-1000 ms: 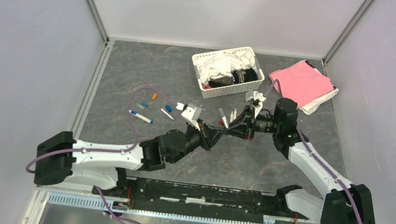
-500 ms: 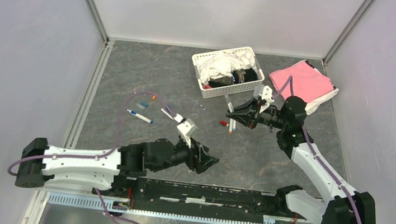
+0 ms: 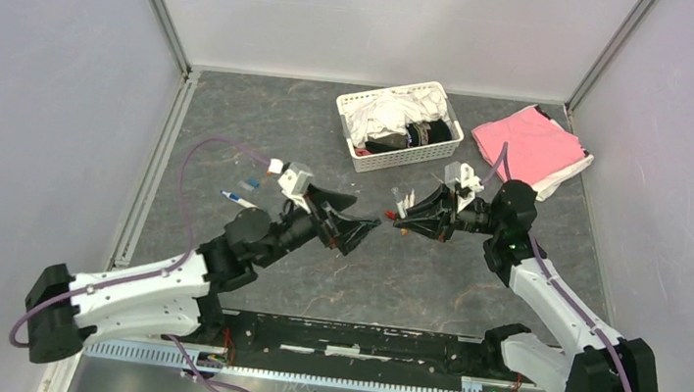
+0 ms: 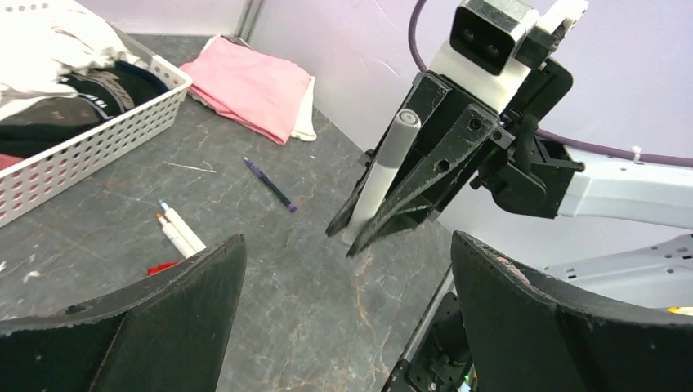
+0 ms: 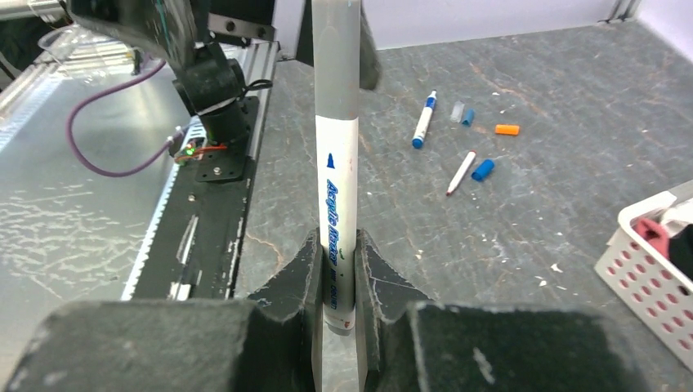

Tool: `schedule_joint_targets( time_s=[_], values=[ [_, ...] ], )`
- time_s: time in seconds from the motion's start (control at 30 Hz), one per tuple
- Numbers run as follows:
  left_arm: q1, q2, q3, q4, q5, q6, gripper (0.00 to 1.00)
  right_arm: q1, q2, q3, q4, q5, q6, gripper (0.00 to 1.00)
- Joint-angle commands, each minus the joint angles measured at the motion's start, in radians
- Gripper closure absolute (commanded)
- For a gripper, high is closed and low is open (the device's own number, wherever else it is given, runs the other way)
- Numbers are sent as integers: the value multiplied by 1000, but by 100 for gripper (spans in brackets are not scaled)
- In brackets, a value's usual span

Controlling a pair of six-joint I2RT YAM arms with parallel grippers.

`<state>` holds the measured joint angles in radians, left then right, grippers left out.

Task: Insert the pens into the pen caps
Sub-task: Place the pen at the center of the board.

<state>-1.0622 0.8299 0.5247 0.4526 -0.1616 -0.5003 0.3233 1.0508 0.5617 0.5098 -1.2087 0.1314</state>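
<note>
My right tool (image 5: 337,242) is clenched on the lower barrel of a white pen (image 5: 337,147) with a grey end. It holds the pen off the tabletop (image 3: 412,282) with the grey end pointing up; my left tool (image 3: 367,212) is spread wide and grips nothing. I read this as the mating step, with the pen presented but no cap in the other tool (I cannot tell whether the grey end is itself a cap already seated). If that end is bare, the next move calls for my left tool to fetch a loose cap. An orange cap (image 5: 507,129) and a blue cap (image 5: 482,169) lie on the far side of my left arm, near a blue-ended pen (image 5: 423,120), and a red cap (image 4: 163,267) lies just beside 2 pens (image 4: 176,233) below my right tool. The cap's mouth would then need lining up with the pen's axis before any push. Both arms reach toward the middle, wrists facing each other, tools near but apart.
</note>
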Motion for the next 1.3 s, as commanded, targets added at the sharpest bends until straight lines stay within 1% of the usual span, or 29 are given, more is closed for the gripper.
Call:
schedule_joint_targets(
  time_s=[0.0,0.1,0.2,0.37,0.47,0.5,0.53,0.6,0.63,0.67,0.77,0.83,0.9,0.97,1.03,1.07,1.13,1.2,1.27],
  values=[
    [27,153,117,153,147,36,0,4,13,-12,119,-12,106,100],
    [27,239,176,174,209,62,3,5,22,-14,121,-2,122,99],
    [27,285,199,181,208,68,9,6,27,-18,121,11,126,98],
    [28,346,223,198,182,54,29,16,31,-23,115,18,115,97],
    [27,380,255,180,165,52,50,18,31,-23,106,23,105,96],
    [27,389,264,171,139,52,62,18,31,-23,103,23,102,95],
    [27,397,276,158,129,54,73,18,31,-23,101,23,100,94],
    [28,411,291,138,126,60,87,18,31,-25,101,24,99,92],
    [27,415,295,130,129,63,95,18,30,-25,99,24,97,89],
    [27,418,297,124,133,68,98,19,31,-25,99,23,96,82],
    [28,418,289,124,169,88,98,21,32,-25,103,14,98,66],
    [40,423,287,124,244,94,98,24,35,-26,119,1,114,54],
    [58,429,283,134,313,94,98,31,36,-29,141,-4,137,45],
    [64,432,281,140,350,95,98,41,39,-29,150,-8,144,41],
    [69,433,282,141,372,98,98,47,44,-28,149,-5,145,43],
    [71,434,284,142,380,100,98,49,47,-27,149,-5,149,51],
    [72,436,287,139,382,102,98,51,49,-23,147,-2,152,78],
    [78,432,287,139,369,94,96,51,49,-22,140,4,147,90],
    [85,423,282,141,343,70,80,52,47,-16,114,14,129,96]
  ],
)
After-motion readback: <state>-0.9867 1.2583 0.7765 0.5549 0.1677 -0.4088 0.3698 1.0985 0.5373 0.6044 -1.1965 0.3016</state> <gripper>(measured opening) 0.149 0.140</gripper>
